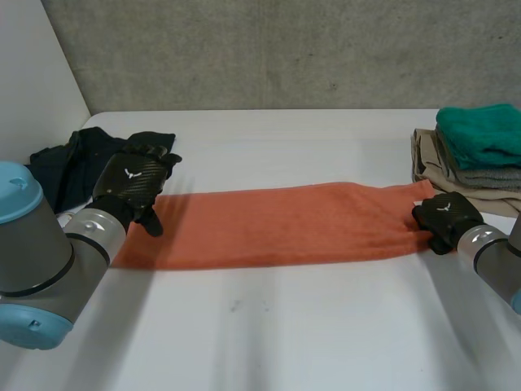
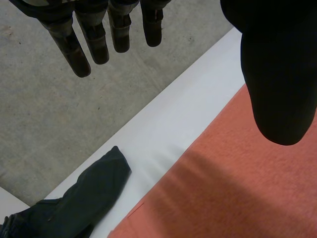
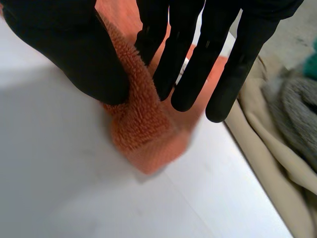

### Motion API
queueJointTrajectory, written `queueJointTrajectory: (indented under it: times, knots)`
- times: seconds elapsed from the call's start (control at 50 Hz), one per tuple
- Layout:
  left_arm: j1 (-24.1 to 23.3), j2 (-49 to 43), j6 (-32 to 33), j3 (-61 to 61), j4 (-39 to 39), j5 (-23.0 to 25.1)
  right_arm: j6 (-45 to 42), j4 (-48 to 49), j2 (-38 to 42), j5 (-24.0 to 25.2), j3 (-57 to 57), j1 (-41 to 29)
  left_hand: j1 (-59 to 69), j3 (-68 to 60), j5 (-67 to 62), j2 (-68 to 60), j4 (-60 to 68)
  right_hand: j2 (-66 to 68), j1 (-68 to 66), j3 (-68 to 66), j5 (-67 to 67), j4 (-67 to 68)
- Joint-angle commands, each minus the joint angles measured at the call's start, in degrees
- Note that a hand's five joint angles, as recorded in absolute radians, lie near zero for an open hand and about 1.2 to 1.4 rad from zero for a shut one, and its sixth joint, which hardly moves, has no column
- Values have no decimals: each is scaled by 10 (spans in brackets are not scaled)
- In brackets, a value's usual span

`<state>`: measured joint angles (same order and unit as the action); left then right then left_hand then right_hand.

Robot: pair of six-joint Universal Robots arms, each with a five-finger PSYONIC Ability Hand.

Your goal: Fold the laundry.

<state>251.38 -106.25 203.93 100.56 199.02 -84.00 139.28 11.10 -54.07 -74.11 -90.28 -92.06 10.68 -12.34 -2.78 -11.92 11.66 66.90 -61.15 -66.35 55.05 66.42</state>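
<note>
An orange towel (image 1: 285,224) lies as a long folded strip across the middle of the white table (image 1: 269,326). My left hand (image 1: 134,183) hovers over the strip's left end, open, its straight fingers (image 2: 74,44) and thumb (image 2: 277,74) above the towel (image 2: 237,188) and holding nothing. My right hand (image 1: 446,216) rests at the strip's right end. There its thumb (image 3: 64,49) and fingers (image 3: 193,74) pinch a raised ridge of the towel (image 3: 143,129) near the end corner.
A dark garment (image 1: 73,163) lies crumpled at the back left, just beyond the left hand (image 2: 84,198). At the right edge stands a stack of folded laundry: teal (image 1: 484,134) on grey (image 1: 488,175) on beige (image 1: 427,159), close beside the right hand (image 3: 267,148).
</note>
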Motion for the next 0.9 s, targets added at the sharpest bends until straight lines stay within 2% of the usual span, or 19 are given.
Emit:
queueJointTrajectory:
  times: [0.02,0.14,0.24,0.34,0.42,0.44,0.52,0.58,0.6,0.64,0.68,0.8,0.84,0.9]
  knots:
    - [0,8,0,1,-1,-2,-26,25,-12,-63,-8,32,19,-2,2,-6,9,131,-189,-136,150,136]
    - [0,26,-1,3,-1,-3,-59,25,-47,-67,-27,50,19,-2,2,-6,9,131,-189,-136,150,136]
    - [1,39,-1,10,-2,-6,-137,28,-67,-82,-31,99,19,-2,2,-6,9,131,-189,-136,150,136]
    - [3,49,-1,17,-2,-6,-197,31,-81,-96,-20,86,19,-2,2,-6,9,131,-189,-136,150,136]
    - [13,68,-1,24,-2,-6,-204,42,-121,-100,9,-21,19,-2,2,-6,9,131,-189,-136,150,136]
    - [16,72,-1,26,-2,-6,-203,51,-127,-98,22,-69,19,-2,2,-6,9,131,-189,-136,150,136]
    - [25,98,-1,35,-2,-6,-211,81,-115,-94,58,-172,17,-1,4,-5,7,131,-189,-136,150,136]
    - [33,116,-1,45,-2,-6,-213,108,-82,-84,88,-237,17,-1,4,-5,7,131,-189,-136,150,136]
    - [35,121,-1,47,-2,-6,-216,123,-52,-72,111,-292,17,-1,4,-5,7,131,-189,-136,150,136]
    - [40,134,-1,55,-2,-6,-219,133,-18,-53,139,-343,17,-1,4,-5,7,131,-189,-136,150,136]
    - [44,142,-1,60,-2,-6,-225,139,32,-9,177,-401,17,-1,4,-5,7,131,-189,-136,150,136]
    - [57,156,-1,78,-2,-3,-227,147,134,94,237,-452,17,-1,4,-5,7,131,-189,-136,150,136]
    - [59,156,-1,81,-2,-2,-226,147,169,116,255,-478,17,-1,4,-5,7,131,-189,-136,150,136]
    - [61,155,-1,83,-1,0,-226,147,190,113,261,-493,16,1,5,-3,6,131,-189,-136,150,136]
